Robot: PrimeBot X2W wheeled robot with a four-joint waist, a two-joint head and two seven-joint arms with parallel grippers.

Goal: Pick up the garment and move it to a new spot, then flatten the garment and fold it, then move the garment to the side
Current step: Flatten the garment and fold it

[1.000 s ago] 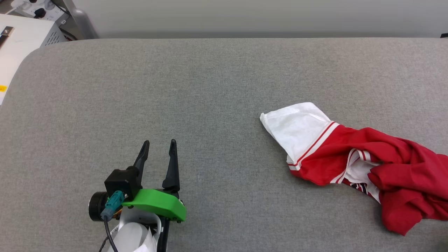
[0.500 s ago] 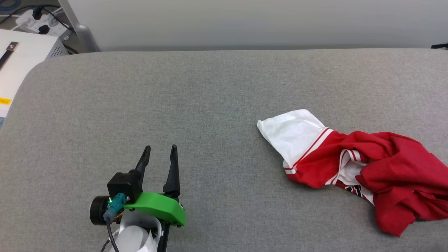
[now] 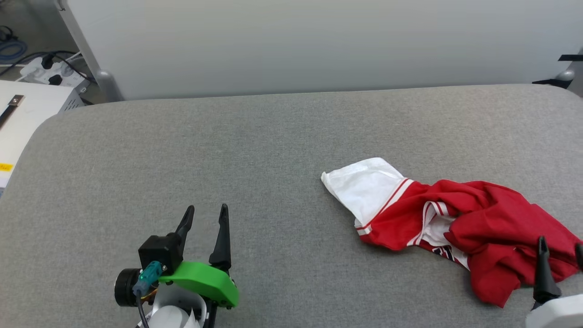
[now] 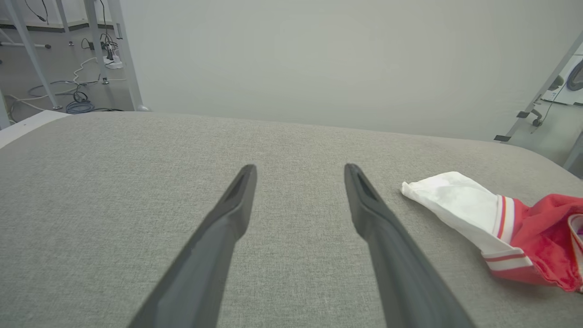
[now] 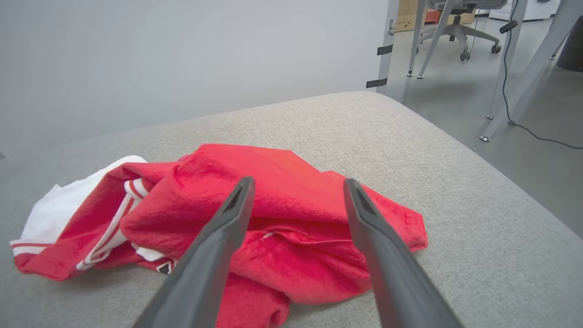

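The garment lies crumpled on the right part of the grey padded table: a red heap with one white sleeve stretched out to the left. In the right wrist view the garment sits just beyond my right gripper, whose fingers stand open above the red cloth with nothing between them. In the head view the right gripper rises at the lower right edge over the heap. My left gripper is open and empty at the lower left, far from the garment.
A pale wall runs behind the table. A white cabinet and a power strip with cables stand off the far left corner. Past the table's right edge are bare floor, metal legs and an office chair.
The head camera has tilted up, so the table slid down in view. My right gripper has come into view at the lower right, open over the garment. The left gripper kept still.
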